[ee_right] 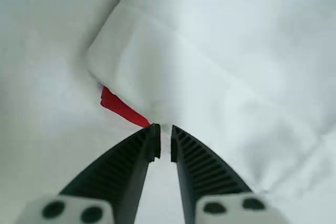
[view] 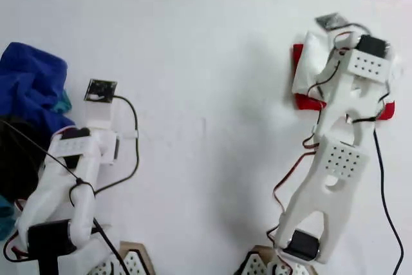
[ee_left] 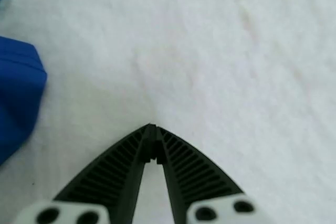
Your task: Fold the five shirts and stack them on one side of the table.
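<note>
Looking down on white table (view: 206, 62). Seeing blue shirt (view: 29, 82) heaped at its left edge, white shirt (view: 308, 69) lying atop red shirt (view: 308, 101) at right. Finding left gripper (ee_left: 152, 130) over bare table, jaws pressed together; right gripper (ee_right: 164, 129) at white shirt's edge, jaws barely parted.

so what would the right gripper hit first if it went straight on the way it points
Most likely the white shirt: its folded edge lies just ahead of the right gripper, over a red shirt peeking out beneath. Depth is unclear; it may already touch the cloth.
</note>
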Tool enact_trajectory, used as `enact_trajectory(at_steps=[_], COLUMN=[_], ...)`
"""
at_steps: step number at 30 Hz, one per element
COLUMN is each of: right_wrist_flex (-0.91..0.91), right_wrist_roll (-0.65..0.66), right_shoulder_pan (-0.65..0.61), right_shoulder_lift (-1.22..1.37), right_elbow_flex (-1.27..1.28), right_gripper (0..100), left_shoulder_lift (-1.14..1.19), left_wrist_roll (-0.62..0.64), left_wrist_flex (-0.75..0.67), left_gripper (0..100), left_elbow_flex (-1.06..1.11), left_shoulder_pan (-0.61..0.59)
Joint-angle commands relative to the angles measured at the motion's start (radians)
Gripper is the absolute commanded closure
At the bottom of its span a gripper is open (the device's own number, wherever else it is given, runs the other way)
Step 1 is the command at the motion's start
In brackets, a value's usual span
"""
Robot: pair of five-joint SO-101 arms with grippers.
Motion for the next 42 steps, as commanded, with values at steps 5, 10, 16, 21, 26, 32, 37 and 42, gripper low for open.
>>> enact_trajectory(at_steps=[5,10,16,21,26,32,37,42], right_wrist_flex=[0.019,0.018,0.018,0.016,-0.007,-0.044,-0.041,-0.004], right_wrist_roll=[-0.164,-0.180,-0.181,-0.181,-0.181,-0.181,-0.181,-0.180], right_shoulder_pan=[-0.058,-0.173,-0.226,-0.202,-0.170,-0.102,-0.061,-0.007], right_shoulder_lift=[-0.180,-0.125,-0.005,0.061,0.099,0.119,0.110,0.111], right_elbow_flex=[-0.041,-0.034,-0.040,-0.040,-0.040,-0.040,-0.068,-0.176], right_gripper=[88.3,76.7,76.6,76.5,76.5,85.7,96.2,97.9], left_shoulder_lift=[-0.034,-0.034,-0.034,-0.034,-0.034,-0.034,-0.034,-0.034], left_wrist_roll=[-0.002,-0.002,-0.002,-0.002,-0.002,-0.002,-0.002,-0.002], left_wrist_flex=[-0.014,-0.014,-0.014,-0.014,-0.014,-0.014,-0.014,-0.014], left_gripper=[97,97,97,97,97,97,97,97], left_elbow_flex=[-0.002,-0.002,-0.002,-0.002,-0.002,-0.002,-0.002,-0.002], left_shoulder_pan=[-0.003,-0.003,-0.003,-0.003,-0.003,-0.003,-0.003,-0.003])
